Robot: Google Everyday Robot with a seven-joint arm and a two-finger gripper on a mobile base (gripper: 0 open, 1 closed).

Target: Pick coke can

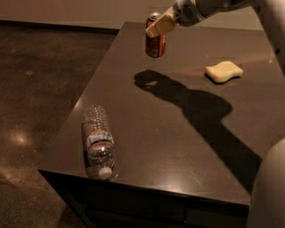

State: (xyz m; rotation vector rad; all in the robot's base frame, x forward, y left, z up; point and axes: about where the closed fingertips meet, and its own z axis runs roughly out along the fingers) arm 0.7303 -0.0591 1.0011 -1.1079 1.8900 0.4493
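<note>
— Gripper point(156, 27): open or closed?

— Closed on the coke can point(156, 43). Grips it near the top, with one pale finger point(161, 24) laid across the upper part on the camera side. No telling about the other finger, hidden behind the can.

— How far apart?

— Just the width of the can. Pressed right against the metal, as far as can be seen.

— Touching anything else?

— Only the can. Holds it clear of the dark table point(178, 133) and casts a shadow point(153, 82) onto the tabletop, below the gripper and apart from the can's base.

— Can upright?

— Nearly, leaning only slightly. Shows a silver rim just above the finger and a red body with white lettering hanging beneath it.

— And the arm point(209, 6)?

— White, reaching in from the right of the gripper along the top edge of the view. Throws a long dark shadow across the tabletop, running from under the gripper toward the near right.

— Elsewhere on the table?

— Below and to the right of the gripper, well apart: a yellow sponge point(224, 71), lying flat. Far below and a little left of the gripper, near the table's front left corner: a clear plastic water bottle point(98, 142) on its side, cap toward the near edge, label round the middle. Both well away from the gripper and the can.
</note>
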